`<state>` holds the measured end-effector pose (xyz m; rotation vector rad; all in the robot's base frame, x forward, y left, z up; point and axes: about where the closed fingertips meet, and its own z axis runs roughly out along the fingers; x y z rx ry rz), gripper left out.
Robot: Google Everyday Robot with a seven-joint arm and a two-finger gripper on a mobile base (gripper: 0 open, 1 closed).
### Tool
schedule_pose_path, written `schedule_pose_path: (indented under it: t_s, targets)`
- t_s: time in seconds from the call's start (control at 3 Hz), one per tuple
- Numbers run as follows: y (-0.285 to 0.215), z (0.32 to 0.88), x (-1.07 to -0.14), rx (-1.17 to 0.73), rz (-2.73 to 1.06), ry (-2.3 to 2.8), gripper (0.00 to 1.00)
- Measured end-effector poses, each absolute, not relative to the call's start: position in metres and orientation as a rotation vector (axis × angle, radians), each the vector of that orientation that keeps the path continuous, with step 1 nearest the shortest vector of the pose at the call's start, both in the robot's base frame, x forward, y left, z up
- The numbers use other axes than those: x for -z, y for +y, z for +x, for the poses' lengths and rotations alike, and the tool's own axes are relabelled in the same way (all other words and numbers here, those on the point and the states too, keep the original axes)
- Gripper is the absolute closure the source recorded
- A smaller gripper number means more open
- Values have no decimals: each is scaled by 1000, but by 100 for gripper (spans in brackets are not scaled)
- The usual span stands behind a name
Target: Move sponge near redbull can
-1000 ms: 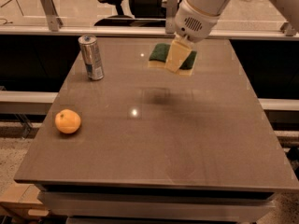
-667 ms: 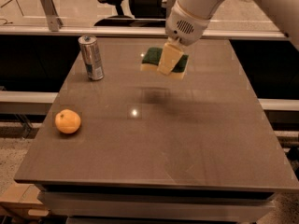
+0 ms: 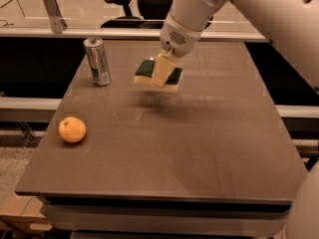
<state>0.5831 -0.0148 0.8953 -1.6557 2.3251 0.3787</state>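
While looking across the scene, start with the table (image 3: pixel 199 153): dark, flat, smooth-topped, filling most of the camera view. Next, follow the white arm (image 3: pixel 259 14) in from the upper right to the gripper (image 3: pixel 160 76), poised above the far middle of the tabletop. Find its fingers (image 3: pixel 162 68) clamped on the sponge (image 3: pixel 143 72) across the short middle span, one pale finger lying over the green top.

Then note the redbull can (image 3: pixel 97 61), upright at the far left of the table, slim and silver with blue patches. Judge it light and easy to tip if bumped.

Place the sponge off the surface, held in the air with a shadow beneath it, to the right of the can and apart from it. See it roughly level, green scrub face up and pale foam below. Reckon it light, soft and springy, hardly fragile, with a rough top that ought to resist slipping. Expect the foam to squash under the pinch, so a hold across the middle seems sound. Expect a hold at one end to let the far end droop. Set it down beside the can without nudging the can.

Last, mark the orange fruit (image 3: pixel 72 129) near the left edge, well apart from both.
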Motion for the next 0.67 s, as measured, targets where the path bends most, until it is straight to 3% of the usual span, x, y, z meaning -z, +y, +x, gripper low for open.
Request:
schedule_pose_path:
  t_s: [0.67]
  targets:
    - [14,595,-880,-429,-1671,2333,100]
